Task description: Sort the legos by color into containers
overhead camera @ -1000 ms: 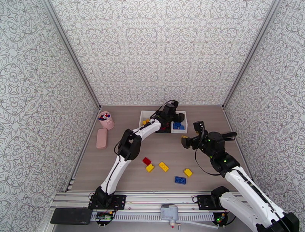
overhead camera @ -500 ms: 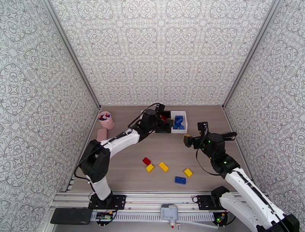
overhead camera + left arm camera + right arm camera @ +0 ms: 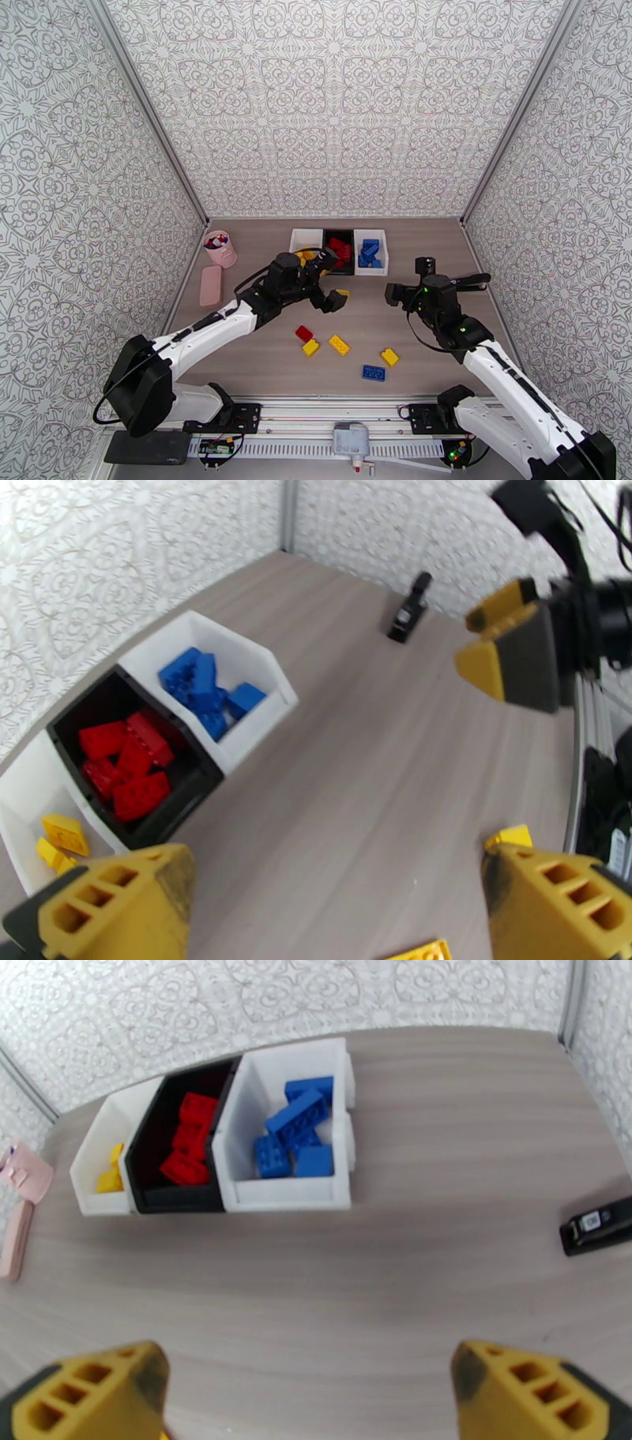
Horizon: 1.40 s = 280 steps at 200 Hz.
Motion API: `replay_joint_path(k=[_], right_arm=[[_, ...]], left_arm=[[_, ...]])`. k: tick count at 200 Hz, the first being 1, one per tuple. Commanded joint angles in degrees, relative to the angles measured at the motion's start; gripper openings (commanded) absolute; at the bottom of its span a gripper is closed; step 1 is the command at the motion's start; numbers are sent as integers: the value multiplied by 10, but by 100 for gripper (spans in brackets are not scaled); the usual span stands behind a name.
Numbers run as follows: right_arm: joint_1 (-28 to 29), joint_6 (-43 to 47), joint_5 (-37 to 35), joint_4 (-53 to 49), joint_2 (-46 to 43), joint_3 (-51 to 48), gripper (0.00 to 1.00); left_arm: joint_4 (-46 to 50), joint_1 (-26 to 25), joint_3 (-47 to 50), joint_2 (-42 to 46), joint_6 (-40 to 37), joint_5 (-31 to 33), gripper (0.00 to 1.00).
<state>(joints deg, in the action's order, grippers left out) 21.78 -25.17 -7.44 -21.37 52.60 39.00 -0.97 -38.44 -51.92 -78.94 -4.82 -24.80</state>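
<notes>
Pulling back from over the black bin (image 3: 340, 272) to mid-tabletop (image 3: 426, 371), the left tool (image 3: 329, 279) is now seen spread wide and empty, so a red brick is judged just dropped there. The right tool (image 3: 404, 286) is likewise held open and empty, right of centre. Reds are kept in the black bin, yellows in the left bin (image 3: 306, 239), blues in the right bin (image 3: 371, 234); five loose legos (image 3: 339, 344) (one red, three yellow, one blue) are left near the front edge.

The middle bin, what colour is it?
The middle bin is black, with red legos inside. It shows best in the right wrist view.
</notes>
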Motion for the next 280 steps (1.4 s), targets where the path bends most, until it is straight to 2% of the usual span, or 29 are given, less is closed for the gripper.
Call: replay_joint_path(k=[1,60,110,146,163,184,208,238,280], right_arm=[[0,-57,9,-51,15,13,97],[66,-146,5,-122,63,4,97],[168,-243,-12,-213,98,14,98],[196,-277,13,-237,114,5,98],[196,-273,14,-254,121,3,98],[195,-247,58,-242,140,-5,95],[196,-169,97,-253,184,3,88],[196,-87,90,-299,233,41,77],[195,-64,81,-299,271,50,63]], left_arm=[[50,-7,31,19,-84,-82,100],[44,-37,131,103,-180,-96,100],[75,-43,131,106,-225,-133,100],[74,-44,153,124,-261,-138,100],[75,-38,152,123,-261,-148,100],[71,-37,152,120,-257,-158,100],[67,-36,155,118,-256,-167,100],[69,-35,154,119,-255,-172,100],[72,-34,154,121,-258,-170,100]])
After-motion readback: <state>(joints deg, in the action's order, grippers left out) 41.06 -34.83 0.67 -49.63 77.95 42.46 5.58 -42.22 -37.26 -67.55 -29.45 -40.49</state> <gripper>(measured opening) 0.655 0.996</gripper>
